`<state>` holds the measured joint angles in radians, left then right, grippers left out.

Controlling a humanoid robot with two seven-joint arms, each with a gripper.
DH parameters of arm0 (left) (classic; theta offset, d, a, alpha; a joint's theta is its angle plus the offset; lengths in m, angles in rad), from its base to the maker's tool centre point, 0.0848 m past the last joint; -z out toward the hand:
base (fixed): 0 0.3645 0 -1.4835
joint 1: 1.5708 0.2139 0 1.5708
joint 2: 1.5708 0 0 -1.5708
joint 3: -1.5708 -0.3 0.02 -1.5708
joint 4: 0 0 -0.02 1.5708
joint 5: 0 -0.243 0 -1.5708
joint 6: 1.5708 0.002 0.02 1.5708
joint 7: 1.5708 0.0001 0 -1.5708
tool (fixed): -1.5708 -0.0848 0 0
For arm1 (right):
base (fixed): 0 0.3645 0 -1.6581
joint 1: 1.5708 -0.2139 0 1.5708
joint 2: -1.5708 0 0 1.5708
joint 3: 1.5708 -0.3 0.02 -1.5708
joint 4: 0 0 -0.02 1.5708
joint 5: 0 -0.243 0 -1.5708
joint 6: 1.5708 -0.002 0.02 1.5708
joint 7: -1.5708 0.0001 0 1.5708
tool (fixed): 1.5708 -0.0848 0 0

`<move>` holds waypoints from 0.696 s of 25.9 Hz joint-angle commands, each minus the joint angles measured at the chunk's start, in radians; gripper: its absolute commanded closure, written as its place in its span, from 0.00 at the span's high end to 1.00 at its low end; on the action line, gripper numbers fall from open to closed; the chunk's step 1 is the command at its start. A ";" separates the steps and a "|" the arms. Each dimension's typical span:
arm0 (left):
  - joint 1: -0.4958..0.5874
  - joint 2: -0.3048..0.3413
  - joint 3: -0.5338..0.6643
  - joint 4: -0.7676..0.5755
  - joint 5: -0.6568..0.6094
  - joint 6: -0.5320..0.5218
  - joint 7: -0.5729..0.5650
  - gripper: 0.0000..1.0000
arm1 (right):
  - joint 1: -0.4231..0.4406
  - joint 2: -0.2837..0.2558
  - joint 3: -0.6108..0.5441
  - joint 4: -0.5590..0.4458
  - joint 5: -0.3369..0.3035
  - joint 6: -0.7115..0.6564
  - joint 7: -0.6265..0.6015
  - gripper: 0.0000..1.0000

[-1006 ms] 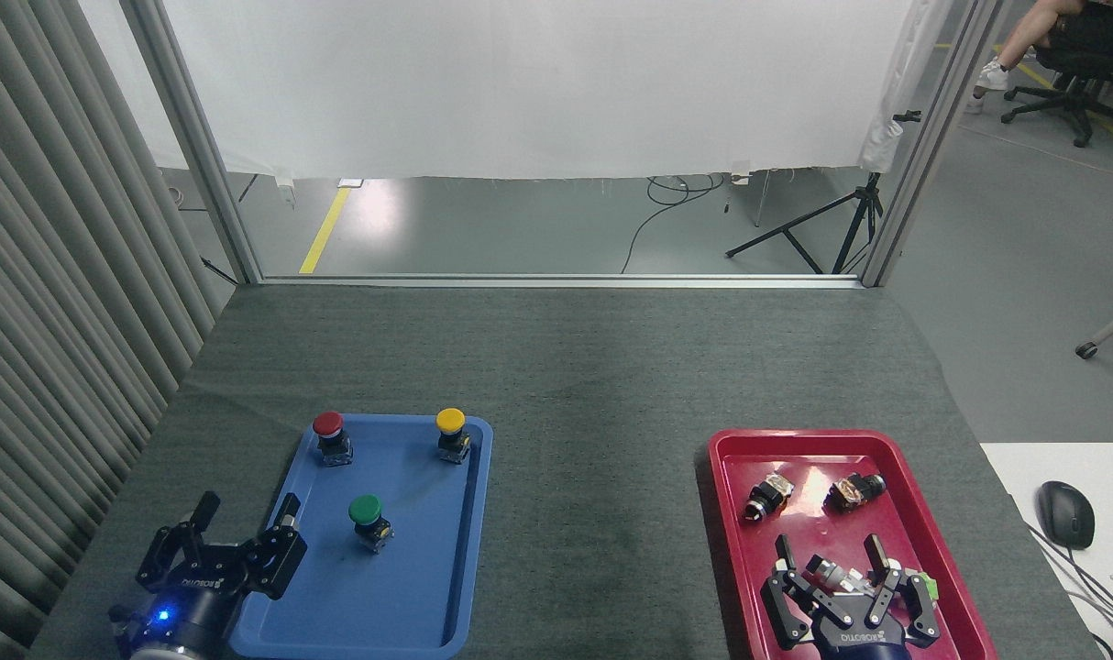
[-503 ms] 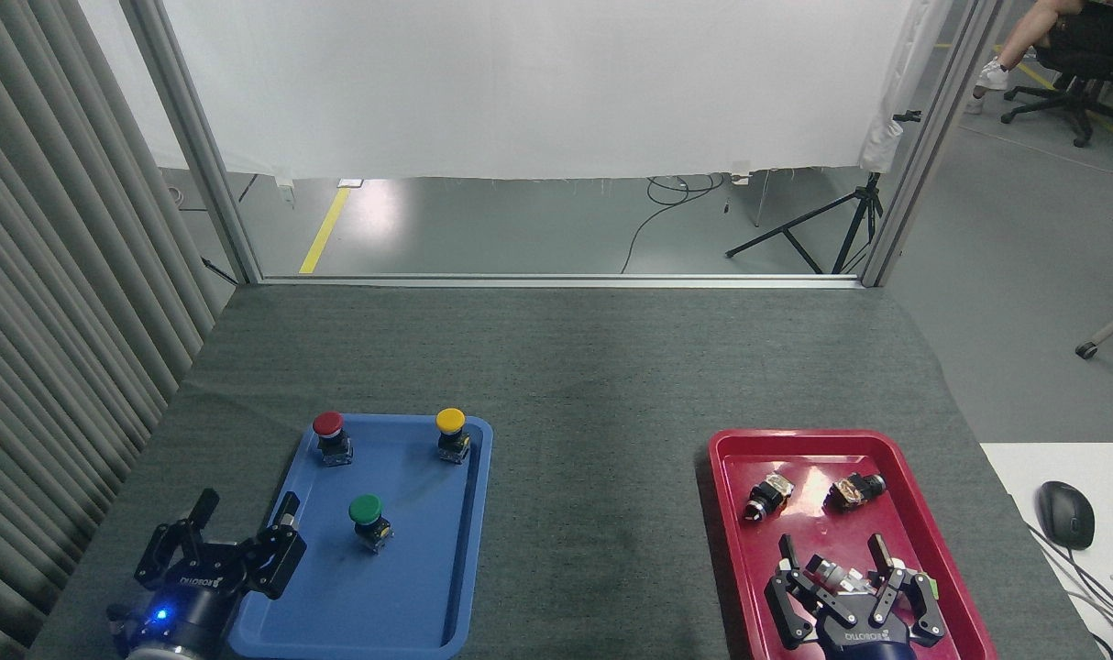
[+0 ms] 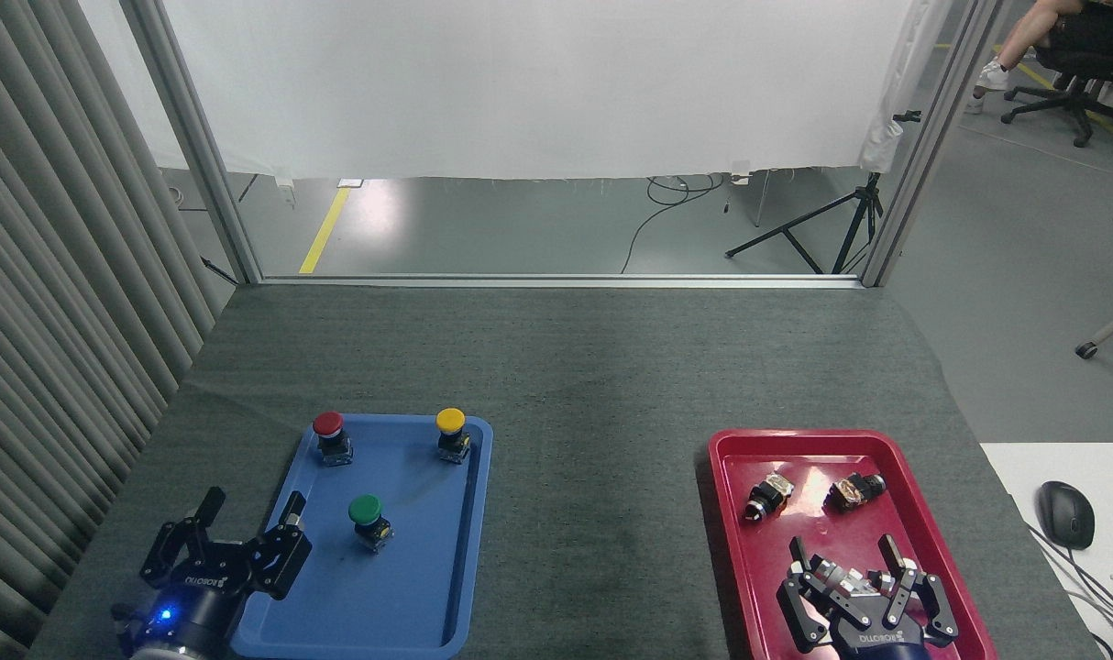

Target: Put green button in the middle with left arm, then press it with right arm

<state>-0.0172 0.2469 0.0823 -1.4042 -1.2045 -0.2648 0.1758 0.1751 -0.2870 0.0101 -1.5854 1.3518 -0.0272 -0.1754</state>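
- Green button (image 3: 367, 515) stands upright in the blue tray (image 3: 428, 587), near its middle, nearer the robot than the red button (image 3: 329, 431) and yellow button (image 3: 451, 429) at the tray's far end. Not yet moved to the bare table (image 3: 593, 440) between the two trays.
- Left claw (image 3: 250, 510): fingers spread wide, holding nothing, at the tray's left edge, near the green button but apart from it.
- Right claw (image 3: 847, 550): fingers apart, low over the red tray (image 3: 923, 513). A small silvery part lies between its fingers; cannot tell whether it touches it or merely hovers above.
- Risk: domed cap is wider than the black base, so a grip on the cap could slip or tip the button. Grip on the base looks safer.
- Risk: left claw approaching across the raised tray rim could snag it and shift the tray, disturbing all three buttons.
- Risk: a button set down tilted on the soft mat may topple when pressed.
- Hidden: both arms cut off by the bottom edge; the green thing by the right claw is too small to identify; the two parts further up the red tray are hard to make out.
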 commanded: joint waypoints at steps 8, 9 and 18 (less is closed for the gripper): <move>-0.001 0.008 0.001 0.031 -0.003 -0.008 0.001 0.99 | 0.003 0.000 -0.038 -0.001 -0.003 -0.002 0.001 1.00; -0.001 0.008 0.001 0.031 -0.003 -0.007 0.001 0.99 | 0.003 0.000 -0.041 -0.001 -0.003 -0.003 0.001 1.00; -0.001 0.009 0.001 0.031 -0.003 -0.007 0.001 0.99 | 0.006 -0.001 -0.056 -0.005 -0.003 -0.003 0.001 1.00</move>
<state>-0.0180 0.2558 0.0828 -1.3731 -1.2072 -0.2712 0.1758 0.1796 -0.2850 -0.0445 -1.5876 1.3484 -0.0304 -0.1748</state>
